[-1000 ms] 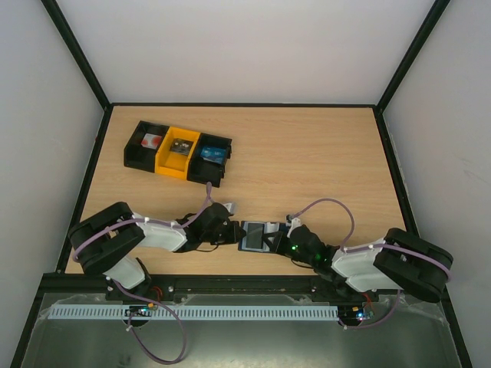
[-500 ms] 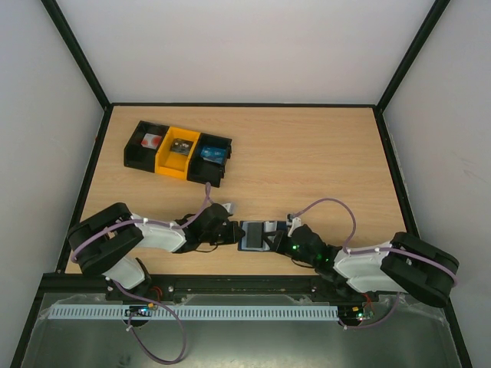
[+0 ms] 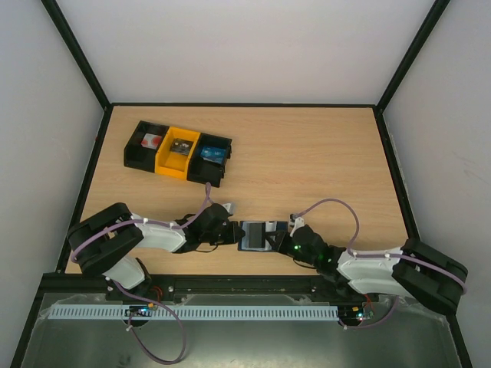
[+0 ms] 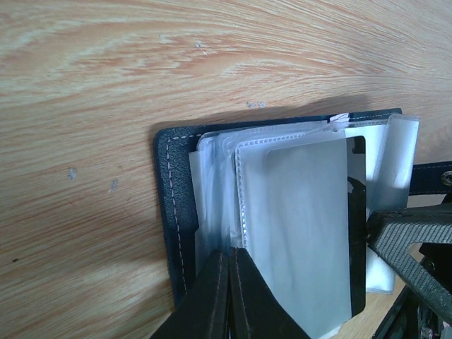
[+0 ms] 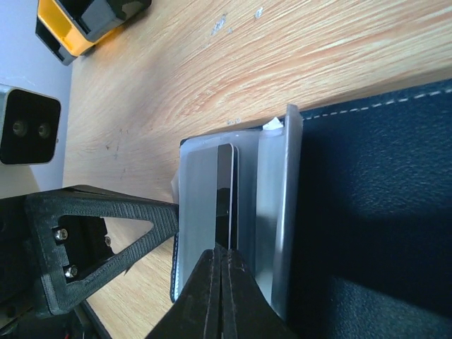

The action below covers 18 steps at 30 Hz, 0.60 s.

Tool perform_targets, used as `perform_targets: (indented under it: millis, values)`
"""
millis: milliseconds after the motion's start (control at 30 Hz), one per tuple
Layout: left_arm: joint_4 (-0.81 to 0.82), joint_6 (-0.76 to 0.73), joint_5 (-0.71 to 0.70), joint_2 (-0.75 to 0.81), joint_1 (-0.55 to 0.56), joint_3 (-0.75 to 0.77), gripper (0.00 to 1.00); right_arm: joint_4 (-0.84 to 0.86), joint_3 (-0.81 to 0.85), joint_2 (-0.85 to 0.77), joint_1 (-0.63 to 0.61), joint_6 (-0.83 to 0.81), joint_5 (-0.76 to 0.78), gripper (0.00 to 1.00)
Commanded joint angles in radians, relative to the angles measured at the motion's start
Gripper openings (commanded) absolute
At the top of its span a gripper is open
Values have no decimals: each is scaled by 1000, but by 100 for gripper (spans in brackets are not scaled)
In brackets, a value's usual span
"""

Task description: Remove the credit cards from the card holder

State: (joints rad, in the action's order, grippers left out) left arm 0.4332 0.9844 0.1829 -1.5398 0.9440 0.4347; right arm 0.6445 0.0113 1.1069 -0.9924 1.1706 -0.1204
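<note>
– Card holder: where is it lying?
– It is lying open and flat on the table, close to the near edge, right between my 2 pincers.
– What are they doing?
– My left gripper is pinching shut on the card holder, biting its clear sleeves just beside the black stitched border. My right gripper is clamping tight on the edge of 1 leaf from the opposite side. I am judging that leaf to be a credit card with a dark stripe, though I cannot tell whether sleeve film is caught between the fingers too.
– How are you planning the pull?
– I am thinking of drawing the right arm back slowly, straight along the sleeve's opening and low over the table, while the left is anchoring the card holder. If the card holder is sliding or the leaf is buckling, film is probably being dragged along, and re-gripping nearer the bare card edge is looking wiser.
– Anything farther out?
– Only the black and yellow bins, sitting side by side at the far left.
</note>
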Motion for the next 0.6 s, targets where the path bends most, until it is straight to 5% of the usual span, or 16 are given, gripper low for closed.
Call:
perform_targets:
  millis: [0, 200, 300, 567]
  values:
    - [-176, -17, -43, -34, 1, -45, 3, -68, -46, -53, -2, 0, 52, 2]
    - [-137, -22, -17, -24, 1, -58, 3, -41, -72, -82, -1, 27, 53, 2]
    - [-129, -15, -8, -24, 2, -58, 3, -38, -61, -75, -2, 43, 36, 11]
    - [-124, -10, 47, 52, 6, -28, 16, -10, -45, -36, 0, 71, 18, 15]
